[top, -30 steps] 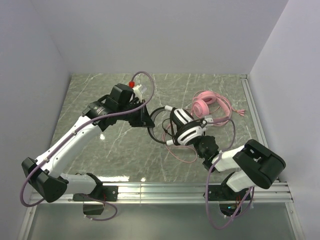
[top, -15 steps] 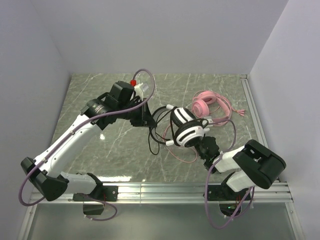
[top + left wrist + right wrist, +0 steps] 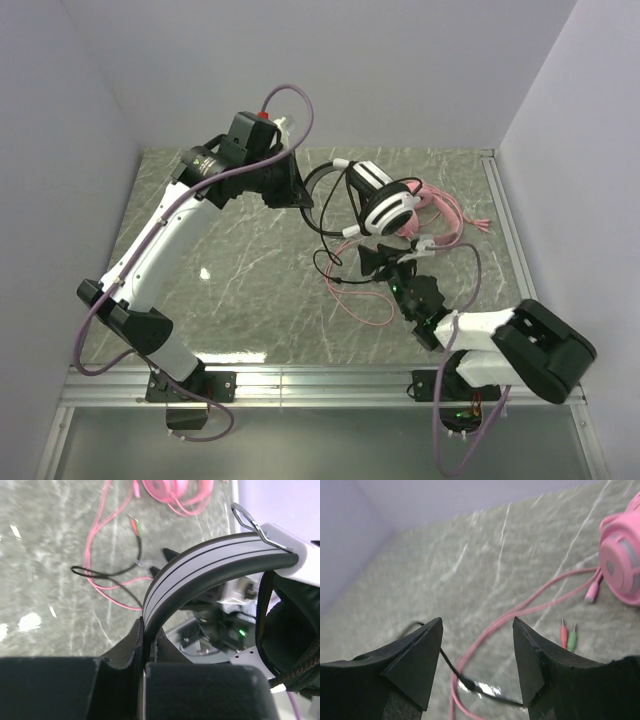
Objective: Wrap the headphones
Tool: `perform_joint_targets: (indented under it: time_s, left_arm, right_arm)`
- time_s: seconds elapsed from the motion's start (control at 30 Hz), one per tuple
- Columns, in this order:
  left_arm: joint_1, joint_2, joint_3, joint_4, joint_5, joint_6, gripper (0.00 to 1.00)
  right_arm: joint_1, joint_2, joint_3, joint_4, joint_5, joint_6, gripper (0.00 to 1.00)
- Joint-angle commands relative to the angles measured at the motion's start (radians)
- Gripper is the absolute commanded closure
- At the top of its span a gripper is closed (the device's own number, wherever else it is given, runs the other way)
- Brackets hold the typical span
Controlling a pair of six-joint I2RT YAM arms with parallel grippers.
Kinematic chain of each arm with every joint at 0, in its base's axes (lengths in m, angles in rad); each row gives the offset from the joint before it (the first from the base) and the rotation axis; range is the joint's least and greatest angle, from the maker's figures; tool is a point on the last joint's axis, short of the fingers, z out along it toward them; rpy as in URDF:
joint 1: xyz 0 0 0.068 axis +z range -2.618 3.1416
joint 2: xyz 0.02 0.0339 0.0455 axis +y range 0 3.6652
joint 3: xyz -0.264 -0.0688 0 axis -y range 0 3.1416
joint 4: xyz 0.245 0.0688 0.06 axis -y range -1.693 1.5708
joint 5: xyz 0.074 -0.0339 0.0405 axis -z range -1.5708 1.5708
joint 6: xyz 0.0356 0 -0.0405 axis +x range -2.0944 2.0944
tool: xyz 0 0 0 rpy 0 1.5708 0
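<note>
My left gripper (image 3: 297, 196) is shut on the striped headband (image 3: 200, 565) of the black and white headphones (image 3: 382, 203) and holds them above the table at the back. Their black cable (image 3: 328, 262) hangs down and loops over the marble. In the left wrist view one ear cup (image 3: 287, 630) hangs at the right. The pink headphones (image 3: 412, 214) lie behind, partly hidden, and their pink cable (image 3: 366, 312) trails forward. My right gripper (image 3: 368, 262) stands open low over the table. Between its fingertips (image 3: 432, 635) only the black cable (image 3: 466, 682) and the pink cable (image 3: 520, 616) lie on the marble, ungripped.
Red and green plugs (image 3: 568, 635) lie by the pink ear cup (image 3: 622, 565). More plugs (image 3: 482, 222) rest near the right rail (image 3: 500, 200). Grey walls close off the back and both sides.
The left arm has lifted the black and white headphones up and toward the back. The right gripper has opened and now sits below and clear of the headset.
</note>
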State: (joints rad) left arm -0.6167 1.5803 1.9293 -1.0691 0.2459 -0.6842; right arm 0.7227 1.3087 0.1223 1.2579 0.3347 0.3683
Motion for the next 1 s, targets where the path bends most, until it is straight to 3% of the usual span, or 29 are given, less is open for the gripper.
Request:
perform_joint_targets:
  time_s: [0.0, 0.1, 0.17, 0.27, 0.47, 0.67, 0.97]
  left_arm:
    - [0.014, -0.019, 0.091, 0.000, -0.008, 0.005, 1.00]
    - [0.018, -0.019, 0.085, 0.006, -0.007, 0.011, 1.00]
    - [0.021, -0.026, 0.073, 0.015, -0.011, 0.009, 1.00]
    - [0.023, -0.031, 0.071, 0.023, -0.019, 0.012, 1.00]
    - [0.023, -0.032, 0.082, 0.018, -0.033, 0.015, 1.00]
    - [0.021, -0.039, 0.086, 0.014, -0.057, 0.020, 1.00]
    - [0.023, -0.040, 0.088, 0.001, -0.063, 0.034, 1.00]
  right_arm:
    - [0.004, -0.139, 0.132, -0.283, 0.206, 0.220, 0.35]
    - [-0.002, -0.210, 0.290, -0.725, 0.292, 0.337, 0.36]
    - [-0.002, -0.216, 0.353, -0.953, 0.299, 0.380, 0.46]
    - [-0.003, -0.210, 0.398, -1.096, 0.244, 0.412, 0.47]
    - [-0.003, -0.207, 0.362, -1.170, 0.184, 0.458, 0.47]
    - [-0.014, -0.041, 0.482, -1.291, 0.182, 0.452, 0.48]
    - [-0.104, 0.106, 0.563, -1.302, 0.102, 0.368, 0.50]
